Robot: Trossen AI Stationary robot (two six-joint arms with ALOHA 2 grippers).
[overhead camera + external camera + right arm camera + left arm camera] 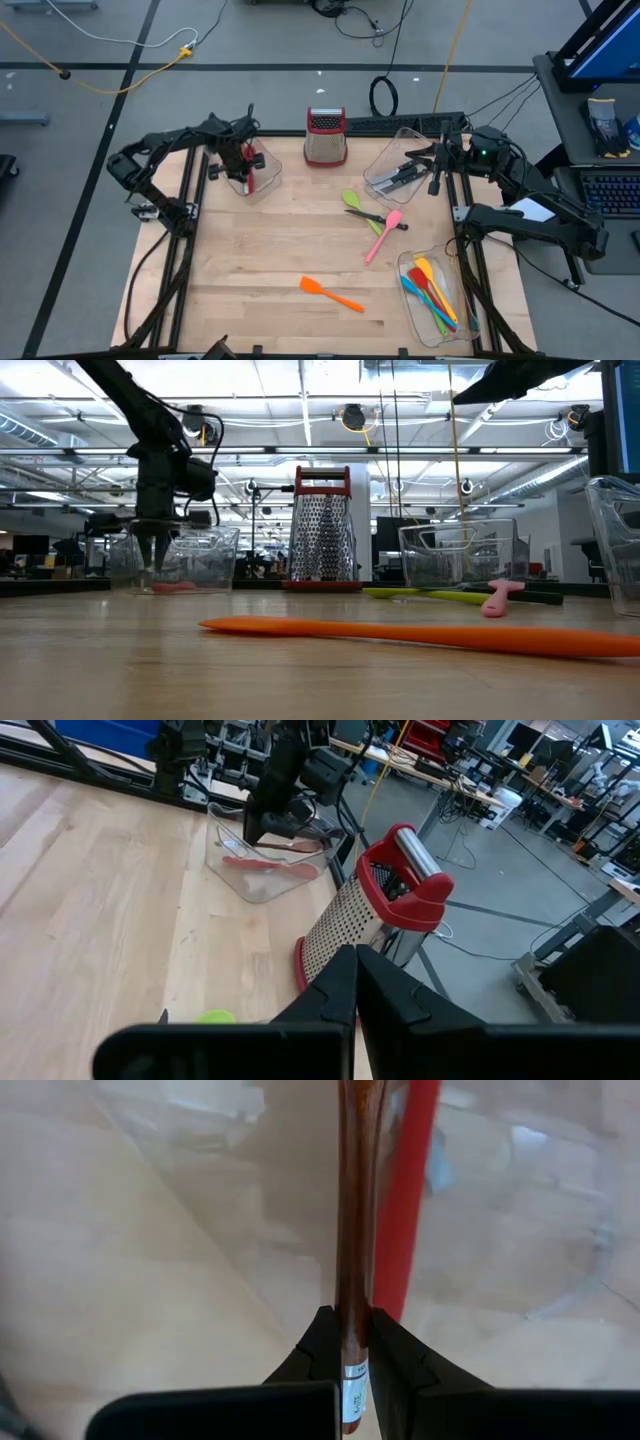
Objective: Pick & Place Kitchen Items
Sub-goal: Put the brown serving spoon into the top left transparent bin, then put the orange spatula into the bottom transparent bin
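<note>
My left gripper (245,163) points down into a clear bin (262,180) at the far left and is shut on a brown wooden-handled utensil (356,1200). A red utensil (408,1190) lies in that bin beside it. On the table lie an orange spatula (330,293), a green spoon (352,200), a pink spatula (383,235) and a black-handled piece (372,216). My right gripper (355,975) is shut on nothing, raised over the far right bin (400,170), which holds black-handled knives. My left gripper pinches the brown handle near its labelled end (352,1342) between its two fingers (322,1350). The fingers come from above, pointing down, and the utensil lies crosswise to them, close to level. Whether it rests on the bin floor, I cannot tell.
A steel grater with a red top (325,138) stands at the far edge between the two far bins. A third clear bin (438,297) at the near right holds several coloured utensils. Bare wood lies in the table's middle and near left.
</note>
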